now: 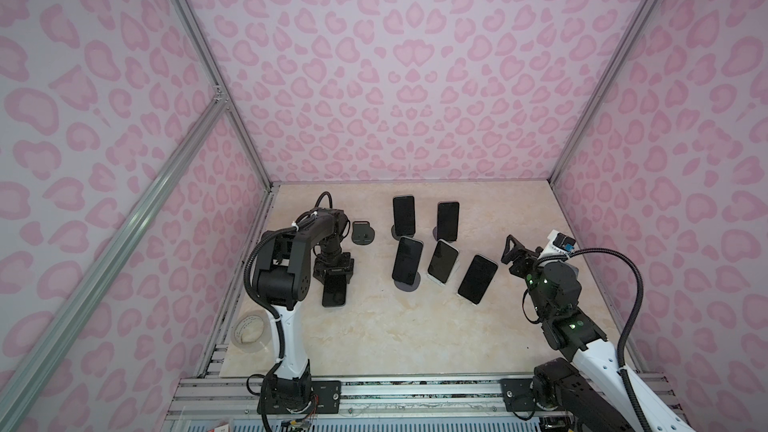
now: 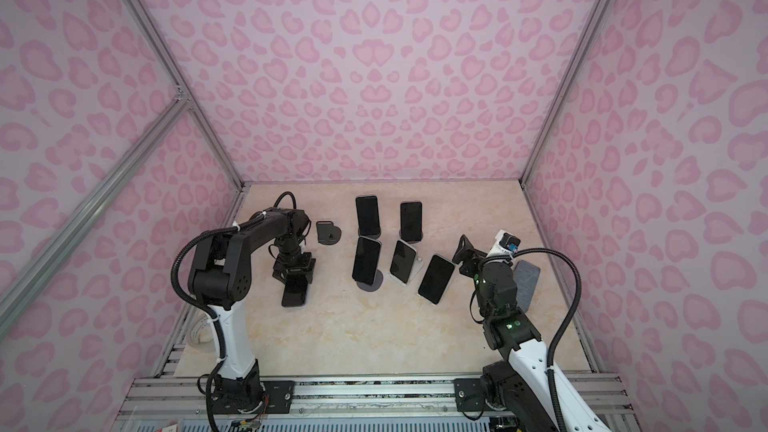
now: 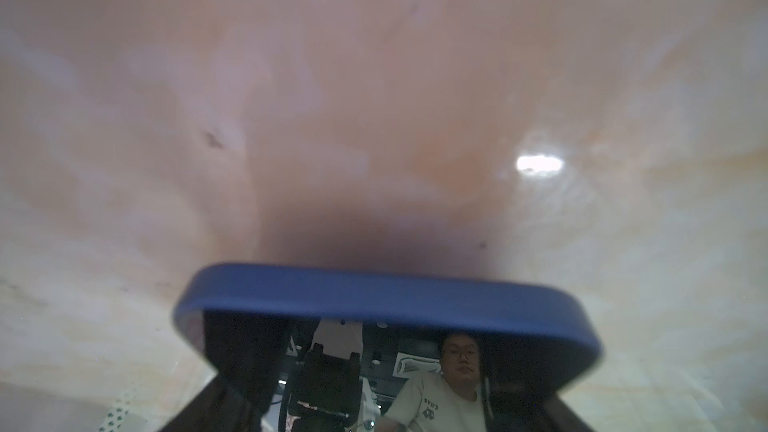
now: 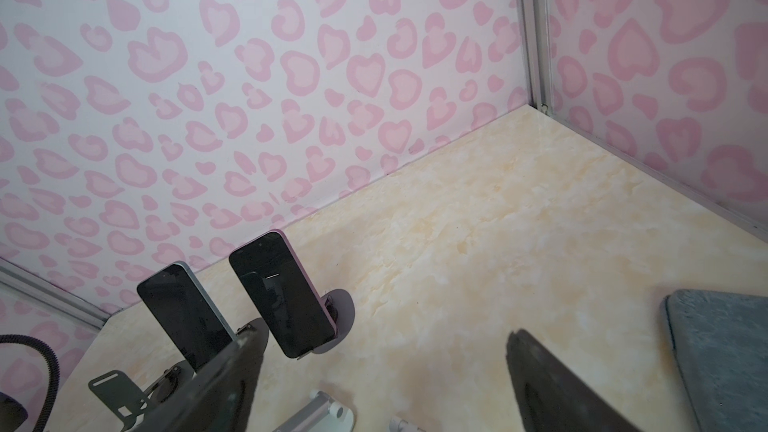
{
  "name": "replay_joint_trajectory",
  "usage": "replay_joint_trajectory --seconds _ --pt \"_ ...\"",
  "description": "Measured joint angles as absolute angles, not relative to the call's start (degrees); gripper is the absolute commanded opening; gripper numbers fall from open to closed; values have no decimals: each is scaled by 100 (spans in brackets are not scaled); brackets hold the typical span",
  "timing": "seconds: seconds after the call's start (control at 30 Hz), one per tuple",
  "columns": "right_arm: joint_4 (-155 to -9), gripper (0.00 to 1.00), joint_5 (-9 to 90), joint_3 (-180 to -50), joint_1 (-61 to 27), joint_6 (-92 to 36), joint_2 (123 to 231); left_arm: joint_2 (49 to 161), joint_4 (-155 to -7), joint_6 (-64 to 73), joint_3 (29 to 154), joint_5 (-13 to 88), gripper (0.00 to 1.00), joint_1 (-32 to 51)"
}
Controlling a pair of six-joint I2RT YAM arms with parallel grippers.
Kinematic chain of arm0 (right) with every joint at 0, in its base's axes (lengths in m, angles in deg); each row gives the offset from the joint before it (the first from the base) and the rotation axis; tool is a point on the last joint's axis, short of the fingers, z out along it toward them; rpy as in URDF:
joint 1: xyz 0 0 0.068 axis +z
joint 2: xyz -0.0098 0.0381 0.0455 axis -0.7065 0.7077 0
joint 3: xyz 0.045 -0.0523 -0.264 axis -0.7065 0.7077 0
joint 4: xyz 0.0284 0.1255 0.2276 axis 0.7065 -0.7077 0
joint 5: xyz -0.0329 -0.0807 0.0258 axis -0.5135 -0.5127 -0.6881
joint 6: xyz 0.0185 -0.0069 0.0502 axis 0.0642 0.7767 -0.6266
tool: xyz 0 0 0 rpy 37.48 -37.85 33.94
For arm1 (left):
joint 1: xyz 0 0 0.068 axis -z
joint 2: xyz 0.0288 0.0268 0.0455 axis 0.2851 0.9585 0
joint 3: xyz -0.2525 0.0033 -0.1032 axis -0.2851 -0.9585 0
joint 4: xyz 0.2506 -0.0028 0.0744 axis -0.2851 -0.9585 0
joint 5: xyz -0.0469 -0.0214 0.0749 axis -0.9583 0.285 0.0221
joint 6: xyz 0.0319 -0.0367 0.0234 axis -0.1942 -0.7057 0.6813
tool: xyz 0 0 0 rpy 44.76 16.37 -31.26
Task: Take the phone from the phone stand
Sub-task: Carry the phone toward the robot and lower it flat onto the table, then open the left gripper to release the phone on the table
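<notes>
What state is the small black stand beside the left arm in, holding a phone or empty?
Empty. In both top views the black stand shows its bare backplate, with no phone resting on it.

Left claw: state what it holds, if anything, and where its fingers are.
The left claw holds nothing now: it is opening, its fingers beside the two long edges of the blue-rimmed dark phone, near one end.

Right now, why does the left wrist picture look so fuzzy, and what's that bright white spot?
In the left wrist view the marbled beige tabletop is blurred, probably too near the lens; the white spot is glare; the dark screen of the blue-edged phone mirrors the room.
</notes>
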State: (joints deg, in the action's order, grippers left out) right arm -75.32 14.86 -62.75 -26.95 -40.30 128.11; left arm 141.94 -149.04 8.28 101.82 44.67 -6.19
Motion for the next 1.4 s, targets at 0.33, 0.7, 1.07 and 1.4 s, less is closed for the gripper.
replay_joint_trajectory --seconds 0.33,0.7,1.07,1.4 --pt "-7530 94 1489 -6275 -2693 -4032 12859 14244 -15345 859 9931 4277 80 -541" --pt "-7532 94 1489 -6275 -2691 -4032 12872 14185 -15428 896 9830 4255 81 -510" --pt "-7515 94 1493 -6273 -2691 -4034 12953 13991 -15230 876 9677 4318 81 -499" --pt "-7501 94 1565 -6245 -2691 -4047 13063 13444 -14489 745 9579 4841 83 -457"
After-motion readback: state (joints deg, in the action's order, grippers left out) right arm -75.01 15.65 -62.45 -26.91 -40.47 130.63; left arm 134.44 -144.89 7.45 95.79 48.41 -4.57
